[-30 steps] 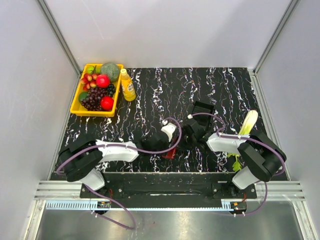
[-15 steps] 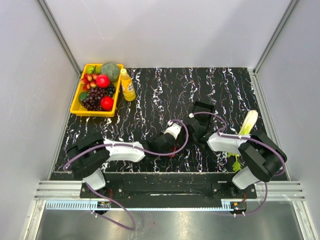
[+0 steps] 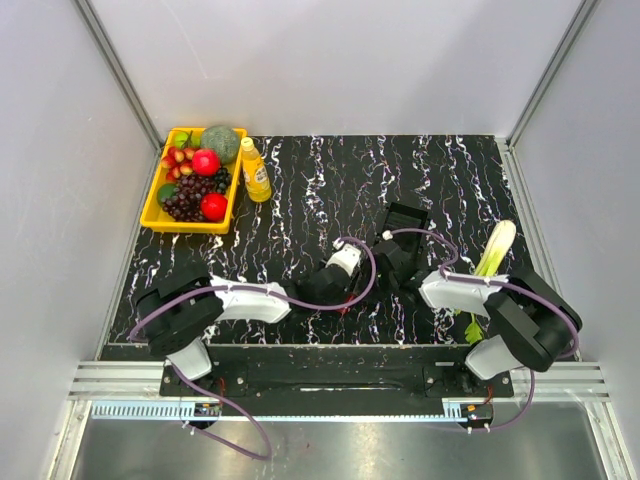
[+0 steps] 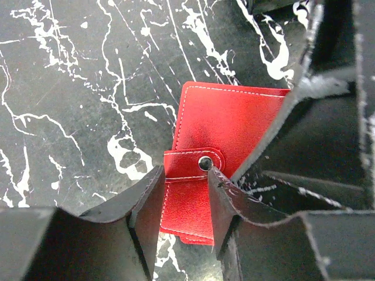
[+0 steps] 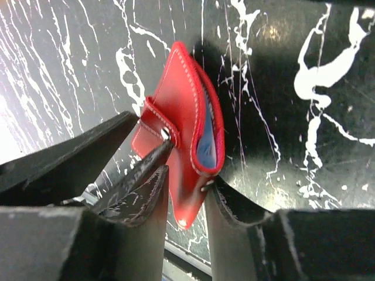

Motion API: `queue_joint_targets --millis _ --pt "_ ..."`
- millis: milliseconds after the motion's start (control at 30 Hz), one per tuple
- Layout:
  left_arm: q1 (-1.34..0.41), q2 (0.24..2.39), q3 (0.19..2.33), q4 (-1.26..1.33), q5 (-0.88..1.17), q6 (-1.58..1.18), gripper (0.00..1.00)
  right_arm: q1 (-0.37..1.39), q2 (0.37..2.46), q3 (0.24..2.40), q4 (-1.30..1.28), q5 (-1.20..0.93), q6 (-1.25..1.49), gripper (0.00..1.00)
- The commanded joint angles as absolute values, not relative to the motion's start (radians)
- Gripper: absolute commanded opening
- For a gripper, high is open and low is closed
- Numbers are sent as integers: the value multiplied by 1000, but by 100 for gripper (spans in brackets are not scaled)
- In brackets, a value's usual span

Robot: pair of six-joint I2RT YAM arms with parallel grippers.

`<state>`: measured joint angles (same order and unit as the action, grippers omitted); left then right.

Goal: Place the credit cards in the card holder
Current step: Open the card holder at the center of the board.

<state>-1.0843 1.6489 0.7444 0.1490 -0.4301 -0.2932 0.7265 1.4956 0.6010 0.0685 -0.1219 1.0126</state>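
Right gripper (image 5: 186, 178): jaws clamped on the lower edge of the card holder (image 5: 179, 111), one finger on each face. The card holder is tipped up on edge off the worktop (image 5: 281, 117), seen nearly edge-on from the right wrist. Its mouth gapes slightly just above the right jaws. A pale grey-blue sliver shows inside, apparently a credit card (image 5: 206, 146); the count cannot be read and the rest of it is hidden in the pocket. Left gripper (image 4: 186, 175): jaws a narrow gap apart, nothing pinched between them. One finger lies on the outer red face, the other just off its edge, and the strap with its snap (image 4: 204, 163) shows in the gap. One tip sits at the snap; firm contact cannot be confirmed. From the left wrist, the card holder's far right edge is cut off behind a right finger (image 4: 304, 129), and its near end is partly covered by the left fingers. From the top camera the card holder is almost wholly hidden under the two wrists. Beyond the right jaws a black tray (image 3: 405, 215) is partly covered by the arm. A leafy vegetable (image 3: 497, 245) lies outboard of the right jaws, its middle hidden.
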Motion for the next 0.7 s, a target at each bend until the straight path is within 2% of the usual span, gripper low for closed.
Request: queue_joint_targets --millis 0,133,233,300,400,467,567,633,667 --pt "-1075 1716 733 132 -402 -311 38 749 1393 572 114 -129 1063 38" --pt "-1075 1723 730 143 -390 -316 34 746 1333 545 123 -86 1069 34" --pt "-1075 1714 726 149 -382 -314 35 746 1341 554 107 -74 1065 14" --pt "-1075 1704 723 155 -373 -308 37 747 1365 569 103 -77 1063 8" --pt "-1074 1694 724 152 -362 -296 41 747 1399 583 98 -75 1063 8" --pt "-1074 1692 719 158 -347 -287 41 746 1414 591 92 -63 1065 17" --pt "-1072 1695 718 161 -338 -284 41 746 1419 594 95 -45 1058 19" --pt "-1071 1697 719 163 -331 -285 41 747 1430 600 97 -38 1055 25" --pt "-1072 1697 718 164 -327 -287 38 747 1434 601 98 -38 1054 24"
